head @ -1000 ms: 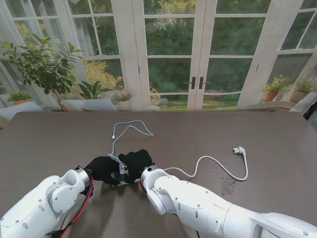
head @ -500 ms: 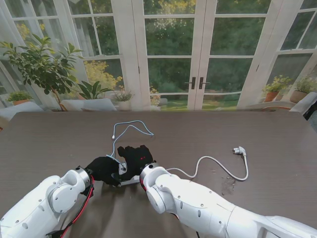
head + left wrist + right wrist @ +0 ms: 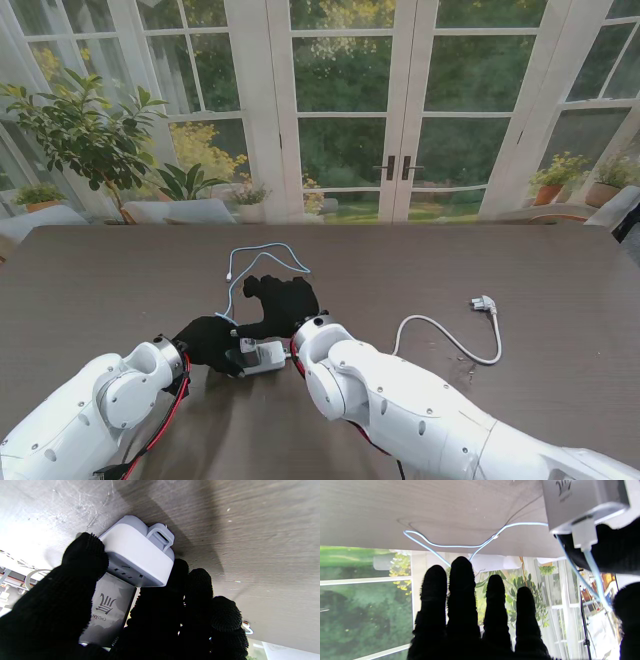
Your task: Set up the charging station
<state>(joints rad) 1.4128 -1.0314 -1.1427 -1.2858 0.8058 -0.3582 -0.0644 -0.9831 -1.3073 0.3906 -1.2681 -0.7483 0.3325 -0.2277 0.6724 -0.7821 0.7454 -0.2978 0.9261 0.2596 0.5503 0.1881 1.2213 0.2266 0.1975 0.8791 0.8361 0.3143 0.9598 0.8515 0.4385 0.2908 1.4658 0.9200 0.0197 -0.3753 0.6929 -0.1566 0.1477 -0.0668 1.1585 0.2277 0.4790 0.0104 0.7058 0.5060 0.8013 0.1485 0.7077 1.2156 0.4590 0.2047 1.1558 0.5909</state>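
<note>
My left hand (image 3: pixel 208 343) is shut on a white socket block (image 3: pixel 136 552), pinching it between thumb and fingers (image 3: pixel 82 555) against the table. A grey charger (image 3: pixel 110 605) with a logo sits in the block, and both appear as one pale lump (image 3: pixel 258 357) in the stand view. A light blue cable (image 3: pixel 262 258) is plugged into the charger (image 3: pixel 580 500) by a white connector (image 3: pixel 584 533) and loops away from me across the table. My right hand (image 3: pixel 281 300) hovers open just beyond the block, its fingers (image 3: pixel 462 597) straight and holding nothing.
A white power cord (image 3: pixel 445 338) curves out from under my right arm to a plug (image 3: pixel 484 303) lying on the right. The dark wooden table (image 3: pixel 520 260) ends at glass doors with potted plants (image 3: pixel 85 135) beyond.
My right hand has lifted off the charger, moved farther from me and spread its fingers, uncovering the block. The left hand has stayed in place, still gripping.
</note>
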